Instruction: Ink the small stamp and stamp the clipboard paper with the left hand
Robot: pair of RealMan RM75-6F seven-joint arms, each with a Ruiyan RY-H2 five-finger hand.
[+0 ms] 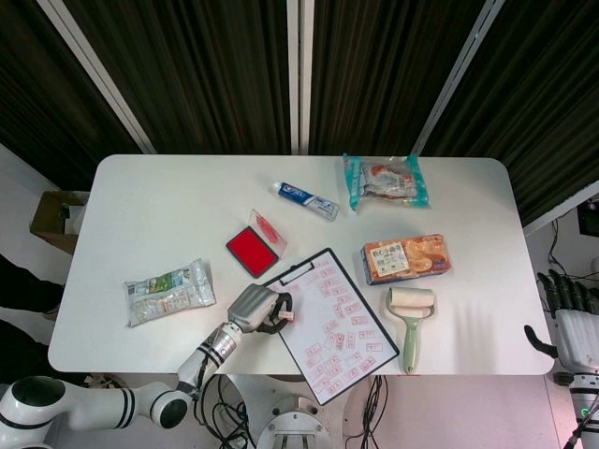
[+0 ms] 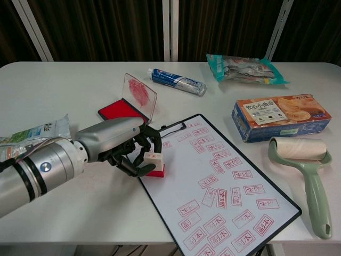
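Stamping step in hand, by my reading. Left hand (image 2: 120,146) pinches small stamp (image 2: 153,162) between curled fingers, at the left edge of the clipboard paper (image 2: 221,184). Stamp's red base appears to sit on or just above the paper's left margin; contact cannot be confirmed from either view. Stamp stands roughly upright: long axis near vertical, inked face down toward the paper, white labelled top facing up and slightly toward the chest camera.

Ink pad (image 2: 118,110) lies open on the worktop (image 2: 80,80) just beyond the hand, lid (image 2: 139,95) raised; inking looks done. Paper already carries many red impressions, mostly right of the stamp.

Next move, as I judge it: press straight down, keep the base flat, then lift clean without sliding to avoid a smear.

Right hand (image 1: 566,323) hangs off the worktop's right edge, fingers apart, holding nothing.
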